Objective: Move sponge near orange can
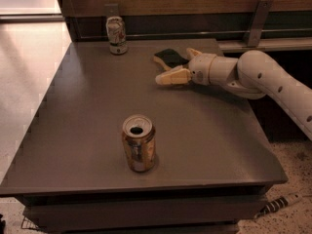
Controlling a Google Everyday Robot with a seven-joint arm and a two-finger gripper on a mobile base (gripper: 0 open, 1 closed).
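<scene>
I see my white arm [273, 79] reaching in from the right over the dark grey tabletop [73, 130]. Its two-finger gripper [174, 66] sits low at the far side, pale fingers [171, 77] spread on either side of the small dark green-topped sponge [170, 57]. The orange-brown metal drink can [139, 143] stands upright near the front edge, well apart from the sponge. A whitish can [116, 34] stands at the back left.

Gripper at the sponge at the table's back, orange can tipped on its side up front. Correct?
No: the orange can stands upright near the front, open top up, as the camera view shows. The rest holds: the gripper is at the sponge at the table's back.
</scene>
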